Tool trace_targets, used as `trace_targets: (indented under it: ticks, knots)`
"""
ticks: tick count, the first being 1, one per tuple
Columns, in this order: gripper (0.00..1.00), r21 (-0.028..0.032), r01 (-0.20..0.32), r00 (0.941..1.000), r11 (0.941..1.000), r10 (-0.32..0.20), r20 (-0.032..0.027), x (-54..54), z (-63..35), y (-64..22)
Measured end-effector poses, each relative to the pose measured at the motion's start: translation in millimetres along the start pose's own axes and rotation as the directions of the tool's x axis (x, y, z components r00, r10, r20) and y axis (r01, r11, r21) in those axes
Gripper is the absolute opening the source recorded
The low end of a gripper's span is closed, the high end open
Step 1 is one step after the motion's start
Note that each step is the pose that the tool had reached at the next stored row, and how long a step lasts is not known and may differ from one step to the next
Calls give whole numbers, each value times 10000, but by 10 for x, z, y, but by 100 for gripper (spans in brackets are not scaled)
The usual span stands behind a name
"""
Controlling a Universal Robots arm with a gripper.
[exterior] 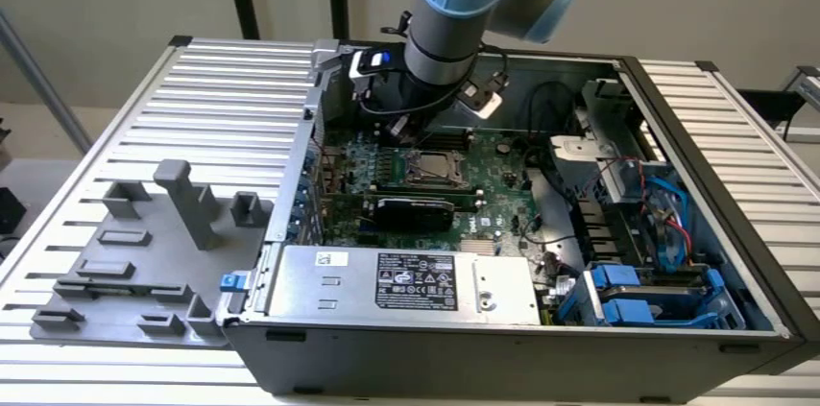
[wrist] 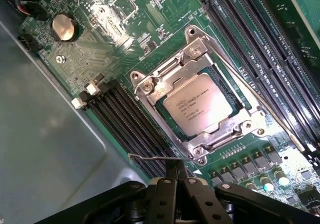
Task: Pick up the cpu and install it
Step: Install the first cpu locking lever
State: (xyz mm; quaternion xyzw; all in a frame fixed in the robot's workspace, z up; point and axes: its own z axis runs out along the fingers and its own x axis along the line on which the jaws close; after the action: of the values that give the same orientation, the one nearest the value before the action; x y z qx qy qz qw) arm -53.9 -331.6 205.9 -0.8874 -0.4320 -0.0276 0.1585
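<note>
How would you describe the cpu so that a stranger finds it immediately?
Look inside the open computer case, at the green motherboard. Near its middle sits a silver metal frame; the cpu lies inside it. It is the only flat, dull silver square with printed text, unlike the long black slots beside it.

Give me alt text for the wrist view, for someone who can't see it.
A silver cpu sits in its socket under a metal frame on a green motherboard. Black memory slots flank the socket, a round coin battery lies nearby, and the black gripper is shut just above.

Matt silver metal cpu (wrist: pixel 199 105) within shiny steel socket frame (wrist: pixel 150 81)
</note>
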Motion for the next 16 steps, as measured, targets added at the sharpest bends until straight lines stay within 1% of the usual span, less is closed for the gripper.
trace_targets:
  ticks: [3, 4, 6, 9, 16]
  knots:
    - [12, -118, -16, 9999, 9999, 18, 147, 9, 5, -7]
    - [12, -143, -19, 9998, 9999, 22, 177, 12, 7, -9]
    - [12, -175, -23, 9998, 9998, 27, 217, 16, 9, -12]
    - [12, -196, -24, 9997, 9998, 29, 244, 18, 11, -13]
    - [12, -201, -27, 9997, 9998, 32, 250, 36, 13, 10]
